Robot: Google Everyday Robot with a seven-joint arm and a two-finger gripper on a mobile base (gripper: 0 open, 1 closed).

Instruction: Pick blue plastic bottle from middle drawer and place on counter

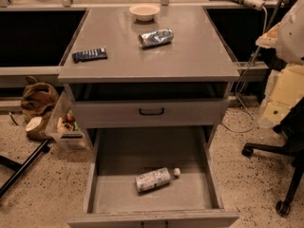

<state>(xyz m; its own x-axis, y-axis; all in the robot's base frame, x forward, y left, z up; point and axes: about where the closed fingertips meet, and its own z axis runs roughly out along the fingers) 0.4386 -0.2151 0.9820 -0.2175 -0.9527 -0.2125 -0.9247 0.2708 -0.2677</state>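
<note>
The blue plastic bottle [153, 179] lies on its side on the floor of the open middle drawer [114, 194], with its white cap pointing right. The drawer is pulled out toward me at the bottom of the view. The counter [142, 61] is the flat grey top of the cabinet above it. My gripper [280, 99] is at the right edge of the view, to the right of the cabinet and well away from the bottle. It holds nothing that I can see.
On the counter are a white bowl [144, 11] at the back, a silver-blue drink can [156, 37] and a dark wrapped snack bar at the left. The top drawer [152, 111] is slightly open. A black chair base [280, 175] stands at the right, and bags [40, 103] and a bin at the left.
</note>
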